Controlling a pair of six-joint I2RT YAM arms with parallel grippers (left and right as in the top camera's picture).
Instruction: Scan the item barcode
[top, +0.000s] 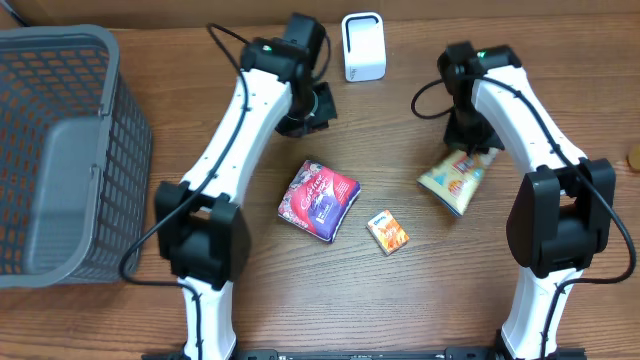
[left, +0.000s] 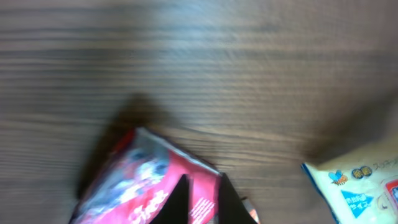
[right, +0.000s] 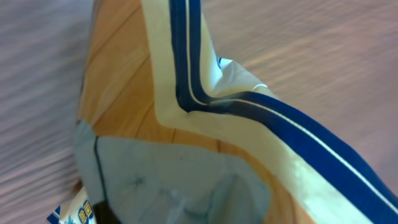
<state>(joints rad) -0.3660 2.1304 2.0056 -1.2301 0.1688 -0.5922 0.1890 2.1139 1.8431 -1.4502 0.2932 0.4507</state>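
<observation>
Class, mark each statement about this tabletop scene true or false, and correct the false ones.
1. The right gripper holds the yellow snack bag. True.
2. The small orange box lies inside the gray basket. False: it lies on the table, outside the gray basket.
3. The white scanner stands between the two arms at the far side. True.
4. The left gripper grips the red-and-purple packet. False: the packet lies on the table, apart from that gripper, which is shut on nothing.

Table (top: 450, 295): basket (top: 128, 160), scanner (top: 363, 47), red pkt (top: 318, 200), box (top: 388, 232)
</observation>
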